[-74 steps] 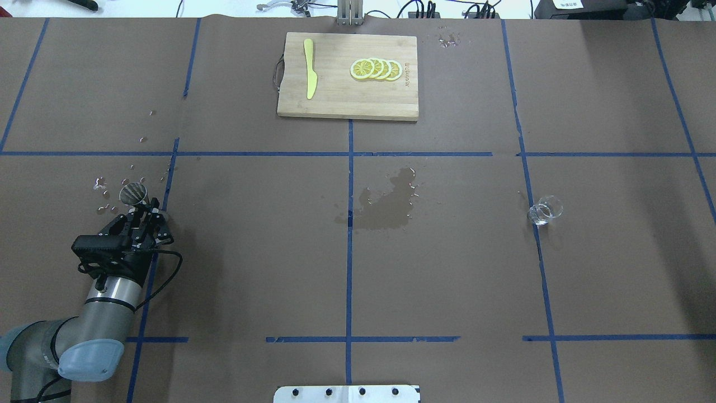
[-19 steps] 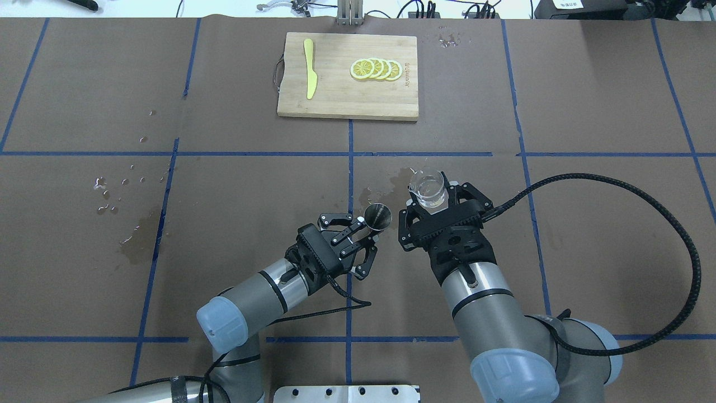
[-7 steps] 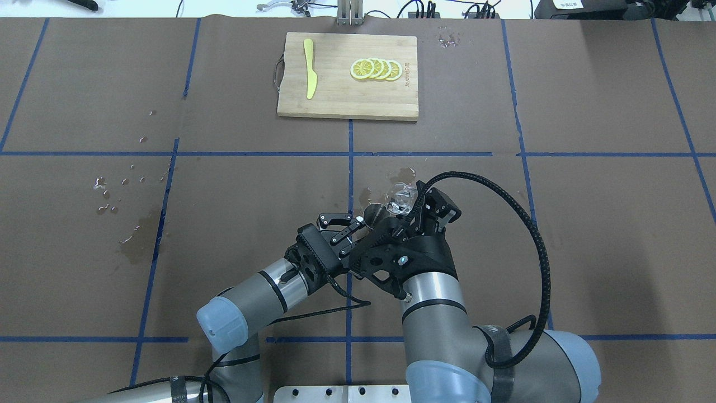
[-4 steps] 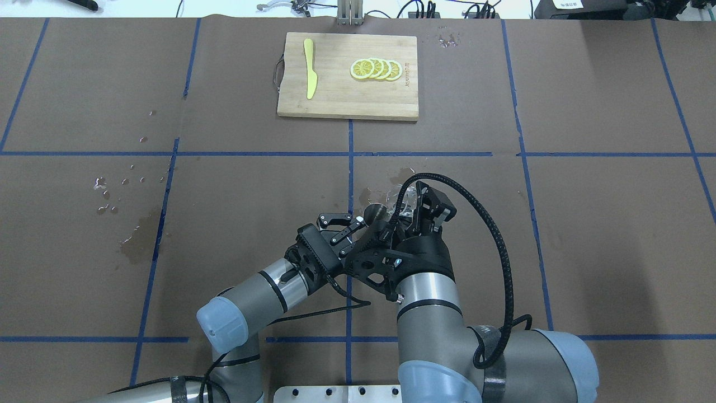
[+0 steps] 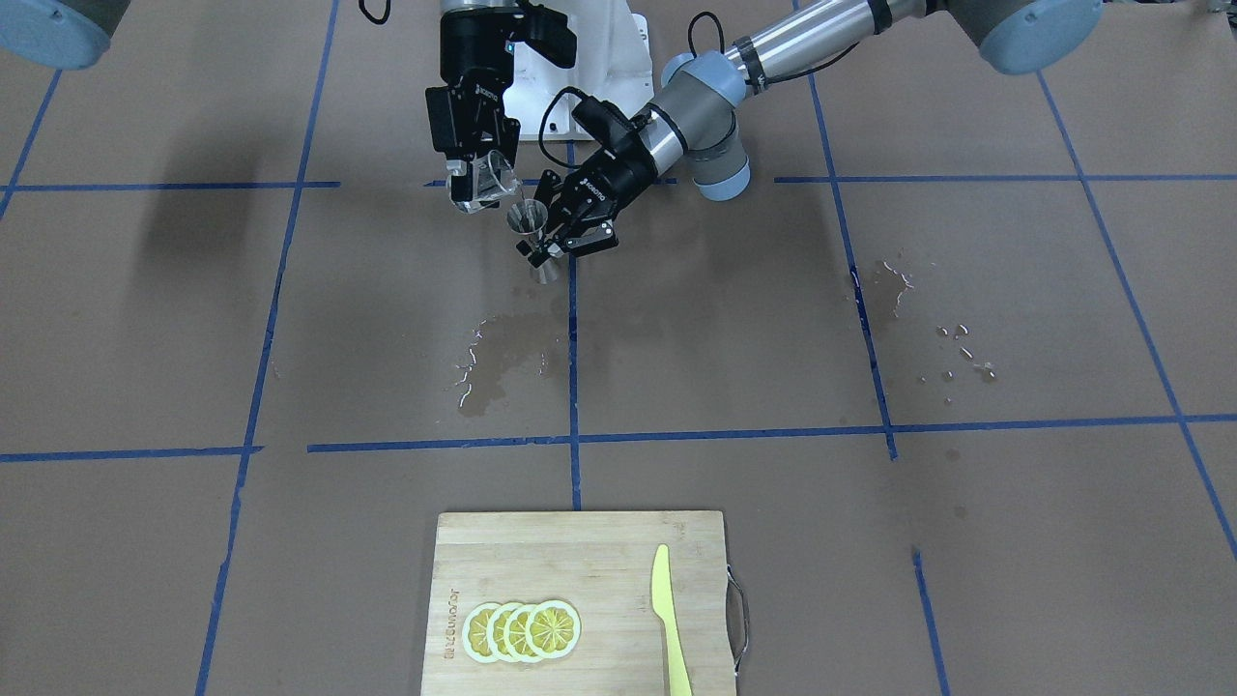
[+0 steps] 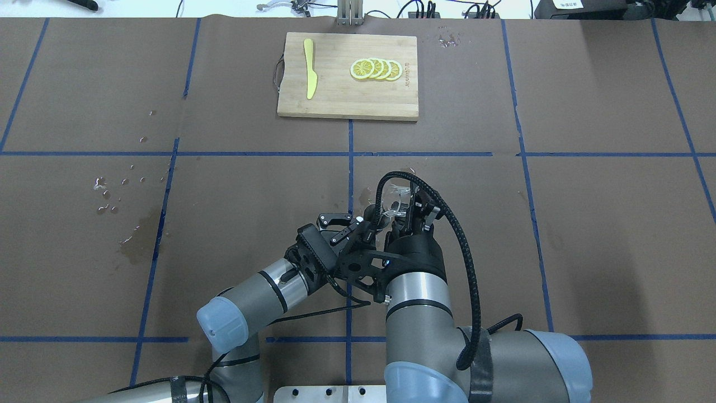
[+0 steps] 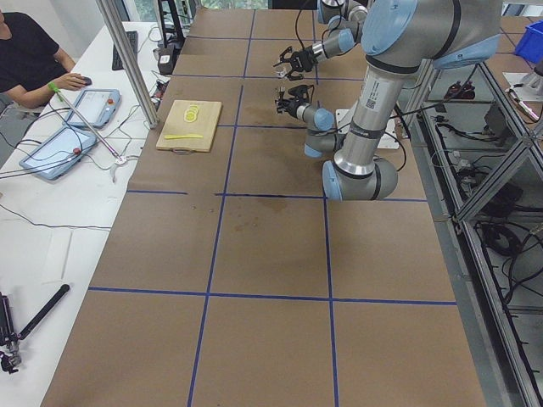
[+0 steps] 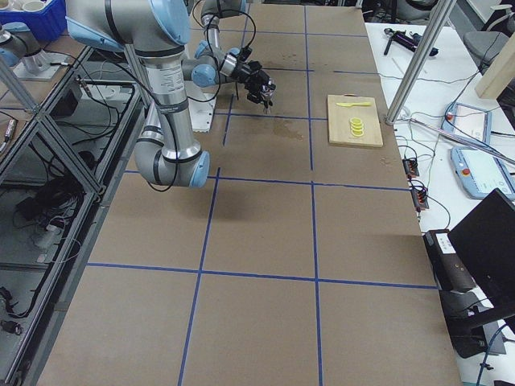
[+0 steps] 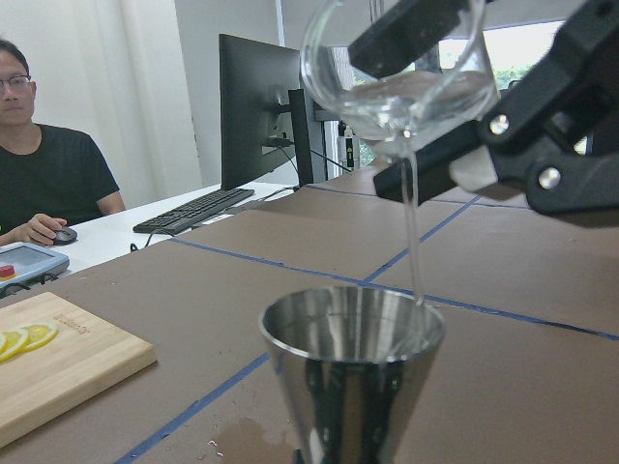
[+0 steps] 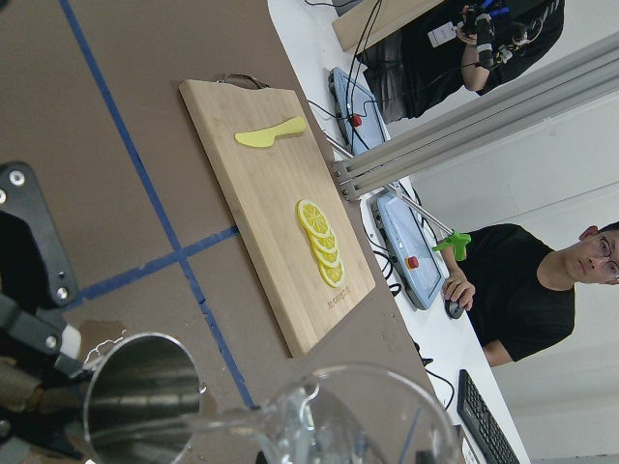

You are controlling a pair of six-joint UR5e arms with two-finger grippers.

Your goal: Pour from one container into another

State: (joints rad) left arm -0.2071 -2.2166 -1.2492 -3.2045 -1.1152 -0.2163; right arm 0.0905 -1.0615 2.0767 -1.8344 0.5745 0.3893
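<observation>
One brown-papered bench (image 6: 615, 252), gridded with blue tape, carries everything. Over its middle, on the side near the robot, the two arms meet. The right gripper (image 5: 479, 180) has its fingers clamped on a small glass beaker (image 9: 416, 101). The left gripper (image 5: 547, 247) has its fingers clamped on the waist of a steel jigger (image 9: 353, 372). At the far edge, in the middle, lies a bamboo cutting board (image 6: 335, 89). A wet patch (image 5: 503, 353) darkens the paper just beyond the jigger. The beaker is tipped, spout down, just above and to the right of the jigger, which is upright with its mouth up. On the board a yellow knife (image 6: 309, 68) lies to the left and four overlapping lemon slices (image 6: 376, 69) to the right. A thin stream of water (image 9: 412, 242) falls from the spout into the jigger's cup.
</observation>
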